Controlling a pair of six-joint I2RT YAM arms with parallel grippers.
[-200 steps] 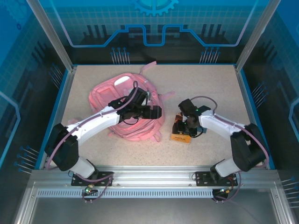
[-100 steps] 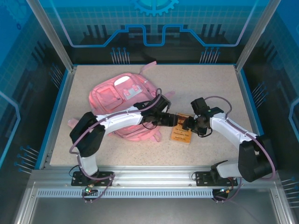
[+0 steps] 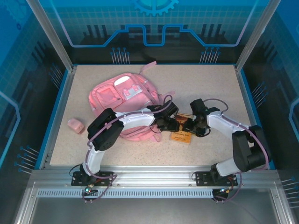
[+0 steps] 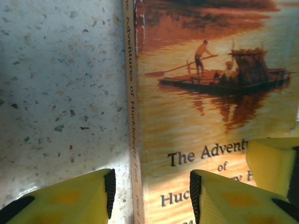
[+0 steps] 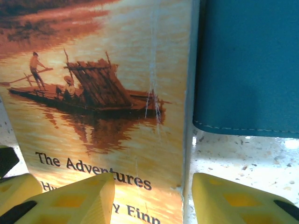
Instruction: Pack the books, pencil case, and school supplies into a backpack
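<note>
While the left gripper (image 4: 152,191) and right gripper (image 5: 153,191) straddle opposite edges of the tan-orange book (image 3: 181,136), a clean lift depends on a square bite.
Each gripper stands partly open and clamps nothing: the left spans the spine, one finger over the table (image 4: 56,93) and one over the cover; the right spans the far edge, its outer finger near the teal piece (image 5: 247,65). The book lies flat just right of the backpack (image 3: 122,93). Each outer finger likely needs to get under its edge before closing, and both arms should lift together to hold the thin book level.
</note>
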